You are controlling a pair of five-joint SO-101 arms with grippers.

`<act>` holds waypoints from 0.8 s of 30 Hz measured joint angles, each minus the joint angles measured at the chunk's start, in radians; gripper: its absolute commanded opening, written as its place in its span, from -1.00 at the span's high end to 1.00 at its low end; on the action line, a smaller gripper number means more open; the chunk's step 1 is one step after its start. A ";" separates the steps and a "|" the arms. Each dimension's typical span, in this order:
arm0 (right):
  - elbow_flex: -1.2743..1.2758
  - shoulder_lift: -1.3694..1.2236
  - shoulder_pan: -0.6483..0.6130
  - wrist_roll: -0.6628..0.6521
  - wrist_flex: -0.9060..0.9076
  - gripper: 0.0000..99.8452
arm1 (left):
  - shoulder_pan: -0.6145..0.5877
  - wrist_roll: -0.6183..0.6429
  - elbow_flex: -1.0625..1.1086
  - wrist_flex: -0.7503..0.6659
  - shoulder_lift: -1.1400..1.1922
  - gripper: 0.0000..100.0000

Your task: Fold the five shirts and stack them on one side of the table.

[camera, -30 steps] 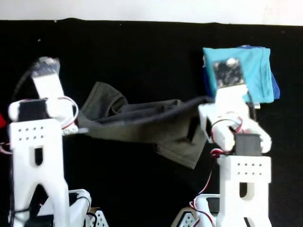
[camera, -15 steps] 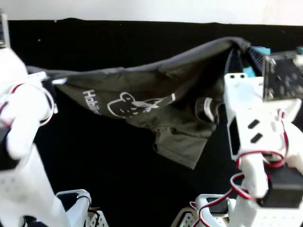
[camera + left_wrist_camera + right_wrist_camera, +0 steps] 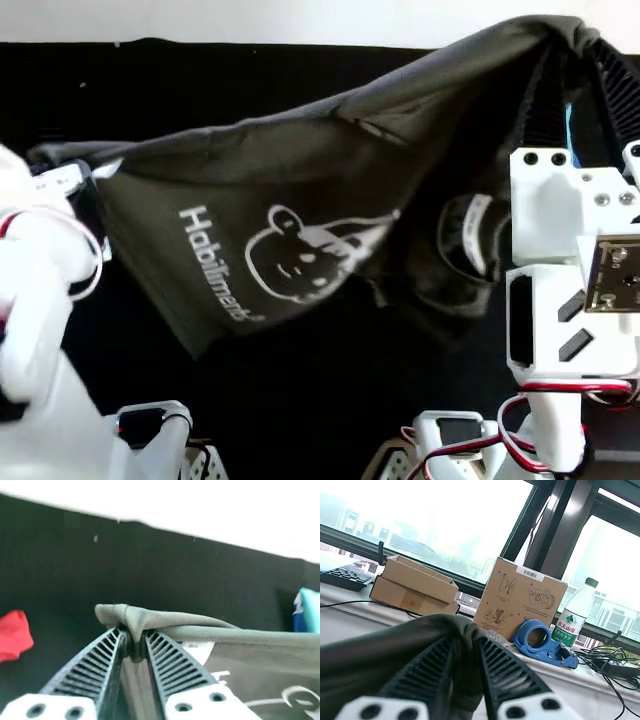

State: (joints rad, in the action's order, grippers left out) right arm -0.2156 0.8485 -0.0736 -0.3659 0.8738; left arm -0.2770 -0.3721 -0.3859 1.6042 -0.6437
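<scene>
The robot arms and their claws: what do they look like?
The left arm and right arm are blocky white plastic shells with looping red and white wires. The left gripper and right gripper each have two black, ribbed, tapering fingers on white bases with round screw holes.

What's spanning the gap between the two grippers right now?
The dark grey shirt, stretched out from the left gripper up to the right gripper; the high view shows the whole span.
</scene>
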 measured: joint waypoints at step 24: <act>-0.292 -0.006 0.000 0.000 0.216 0.99 | -0.126 0.000 -0.367 0.123 -0.014 0.98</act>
State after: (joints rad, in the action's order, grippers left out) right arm -0.5071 0.8424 -0.0736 -0.3659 1.0902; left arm -0.4028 -0.3721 -0.7526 1.7269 -0.6575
